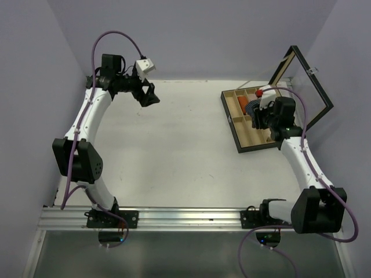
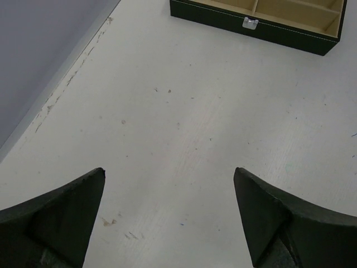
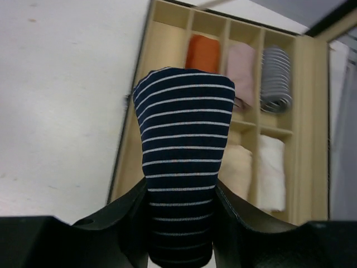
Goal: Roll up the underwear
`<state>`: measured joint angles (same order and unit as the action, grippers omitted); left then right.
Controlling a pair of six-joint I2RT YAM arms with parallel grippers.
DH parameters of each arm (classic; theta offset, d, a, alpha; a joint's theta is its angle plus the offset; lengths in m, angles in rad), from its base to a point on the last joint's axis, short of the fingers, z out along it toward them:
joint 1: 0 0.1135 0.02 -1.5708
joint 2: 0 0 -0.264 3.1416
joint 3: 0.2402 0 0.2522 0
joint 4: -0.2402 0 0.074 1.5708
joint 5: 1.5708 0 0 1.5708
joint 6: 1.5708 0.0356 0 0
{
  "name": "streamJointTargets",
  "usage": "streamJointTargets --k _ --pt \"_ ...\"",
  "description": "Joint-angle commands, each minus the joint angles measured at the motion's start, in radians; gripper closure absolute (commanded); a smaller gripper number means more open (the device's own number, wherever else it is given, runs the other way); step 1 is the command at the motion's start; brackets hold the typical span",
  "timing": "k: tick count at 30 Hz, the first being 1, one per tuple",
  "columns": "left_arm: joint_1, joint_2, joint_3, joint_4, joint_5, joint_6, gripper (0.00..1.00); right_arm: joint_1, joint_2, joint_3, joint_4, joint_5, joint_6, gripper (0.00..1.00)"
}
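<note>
My right gripper (image 3: 179, 192) is shut on the rolled navy underwear with thin pale stripes (image 3: 183, 139) and holds it above the wooden box (image 3: 321, 111); in the top view the gripper (image 1: 259, 117) hangs over the box (image 1: 246, 141). A pale pink roll (image 3: 241, 66) and a beige roll (image 3: 239, 170) lie in compartments. My left gripper (image 2: 169, 178) is open and empty above the bare table at the far left (image 1: 146, 95).
The box also holds an orange roll (image 3: 202, 53), a grey striped roll (image 3: 277, 78) and a white roll (image 3: 270, 170). Its glass lid (image 1: 301, 87) stands open at the back right. The box's front wall with a metal clasp (image 2: 250, 23) shows in the left wrist view.
</note>
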<state>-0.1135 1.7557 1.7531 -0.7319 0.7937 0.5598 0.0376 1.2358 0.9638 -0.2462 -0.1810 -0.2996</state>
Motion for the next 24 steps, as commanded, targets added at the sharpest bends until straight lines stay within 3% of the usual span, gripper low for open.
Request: streamJointTargets --k 1,8,13,24 --pt "0.003 0.004 -0.01 0.118 0.024 -0.089 0.0 -0.025 -0.012 -0.042 0.005 0.259 -0.029 1.0" --pt "0.003 0.021 -0.018 0.094 -0.007 -0.101 0.0 -0.024 0.059 -0.134 0.202 0.399 -0.133 1.0" --pt "0.003 0.037 -0.014 0.036 0.025 -0.09 0.0 -0.022 0.181 -0.174 0.353 0.4 -0.2 1.0" --pt "0.003 0.028 -0.061 0.003 0.027 -0.103 0.0 0.019 0.291 -0.177 0.377 0.37 -0.205 1.0"
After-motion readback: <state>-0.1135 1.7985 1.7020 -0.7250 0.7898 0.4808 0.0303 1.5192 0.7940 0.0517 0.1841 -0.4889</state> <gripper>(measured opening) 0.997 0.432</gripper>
